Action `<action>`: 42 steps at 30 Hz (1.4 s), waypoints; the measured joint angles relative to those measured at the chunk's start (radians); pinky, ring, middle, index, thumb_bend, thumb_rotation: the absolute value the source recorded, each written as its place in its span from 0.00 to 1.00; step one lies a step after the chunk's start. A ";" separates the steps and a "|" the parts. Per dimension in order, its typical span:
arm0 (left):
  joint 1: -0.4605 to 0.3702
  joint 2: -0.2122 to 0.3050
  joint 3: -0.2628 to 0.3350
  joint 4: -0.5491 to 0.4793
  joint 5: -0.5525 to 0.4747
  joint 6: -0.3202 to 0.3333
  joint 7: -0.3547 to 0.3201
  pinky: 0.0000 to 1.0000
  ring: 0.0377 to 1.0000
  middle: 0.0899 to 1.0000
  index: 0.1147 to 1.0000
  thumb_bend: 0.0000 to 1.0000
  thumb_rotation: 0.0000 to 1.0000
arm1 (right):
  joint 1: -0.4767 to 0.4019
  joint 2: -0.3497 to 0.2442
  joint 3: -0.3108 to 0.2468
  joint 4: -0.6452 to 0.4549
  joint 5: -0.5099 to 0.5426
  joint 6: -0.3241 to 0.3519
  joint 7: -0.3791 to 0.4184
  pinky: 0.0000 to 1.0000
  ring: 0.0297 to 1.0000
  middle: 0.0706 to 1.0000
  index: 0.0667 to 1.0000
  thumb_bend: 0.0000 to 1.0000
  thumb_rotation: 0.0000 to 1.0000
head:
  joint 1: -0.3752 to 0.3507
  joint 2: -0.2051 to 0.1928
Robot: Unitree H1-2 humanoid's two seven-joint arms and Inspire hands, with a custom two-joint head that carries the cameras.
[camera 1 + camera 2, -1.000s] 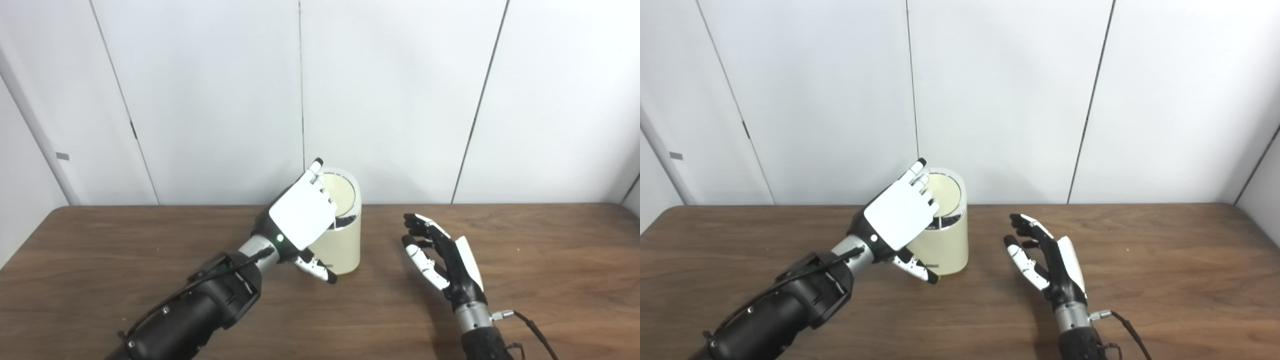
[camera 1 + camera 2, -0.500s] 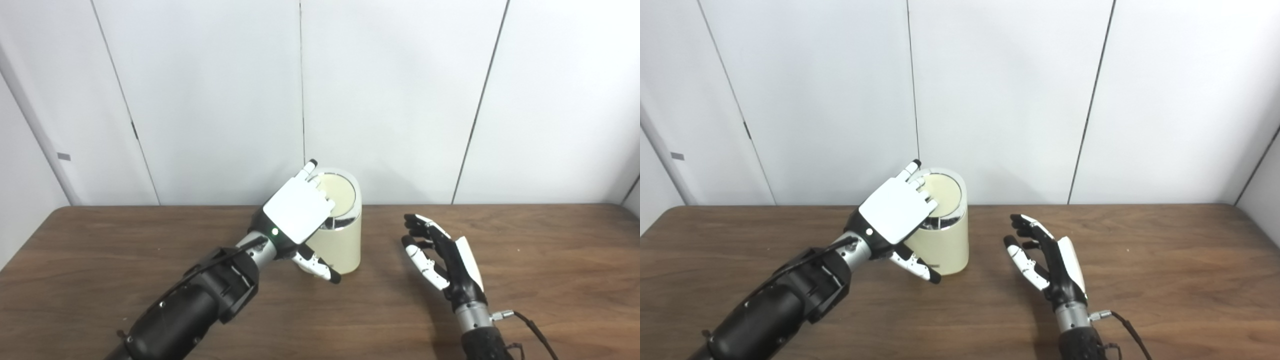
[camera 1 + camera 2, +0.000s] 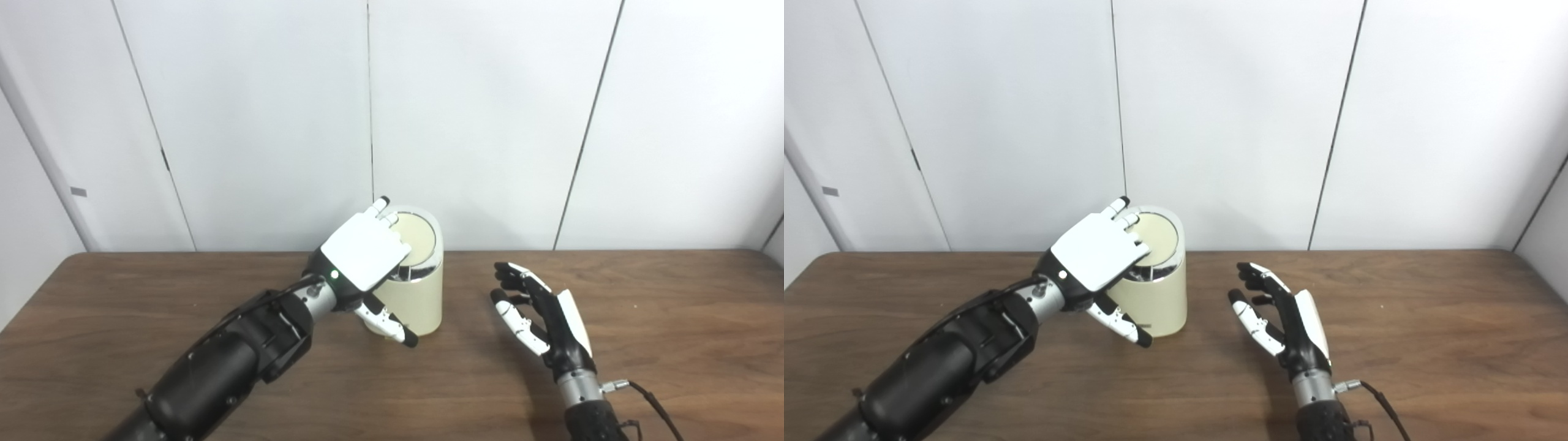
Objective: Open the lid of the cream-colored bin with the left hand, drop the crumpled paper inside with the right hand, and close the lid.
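In the left eye view, the cream-colored bin point(image 3: 411, 288) stands upright on the table point(image 3: 674, 318) near the back wall, between the two arms. The left hand point(image 3: 365, 252) lies over the near-left part of the lid point(image 3: 416, 236), its fingers point(image 3: 383, 208) stretched across the rim and its thumb hanging down in front of the bin's wall. It grasps nothing; the fingers are spread flat on the lid, which looks nearly seated, with a thin dark gap under its front edge. The step in hand appears to be closing the lid. To do it well, the hand should press straight down through the fingertips near the lid's middle, gently, so the light bin neither tips nor slides toward the wall.

In the right eye view, the right hand point(image 3: 1283, 318) waits well apart from the bin, palm turned toward it, fingers loosely apart and empty. No crumpled paper shows on the table or in either hand; it is probably already inside the bin, though the inside is hidden. From this side the left hand's thumb sits just in front of the bin's wall, so the hand should lift clear vertically after pressing, keeping the thumb from hooking the rim and dragging the bin forward.
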 measured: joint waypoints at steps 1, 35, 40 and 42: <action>-0.003 0.003 -0.005 0.000 -0.003 -0.002 0.000 1.00 0.89 0.75 0.74 1.00 0.96 | 0.000 0.001 0.000 0.000 0.002 0.000 0.000 0.68 0.77 0.77 0.77 0.20 0.71 | -0.002 0.000; -0.063 0.039 -0.006 0.063 -0.299 -0.004 0.000 1.00 0.85 0.71 0.71 1.00 1.00 | 0.017 0.004 0.001 0.002 0.006 0.006 0.001 0.68 0.77 0.76 0.76 0.19 0.72 | -0.002 0.005; -0.066 0.041 -0.011 0.064 -0.299 -0.004 0.000 1.00 0.86 0.72 0.71 1.00 1.00 | 0.017 0.004 0.001 0.003 0.006 0.006 0.001 0.69 0.77 0.77 0.77 0.19 0.71 | -0.003 0.003; -0.066 0.041 -0.012 0.064 -0.299 -0.004 0.000 1.00 0.86 0.73 0.71 1.00 1.00 | 0.017 0.004 0.001 0.003 0.006 0.006 0.001 0.68 0.77 0.77 0.77 0.19 0.71 | -0.003 0.002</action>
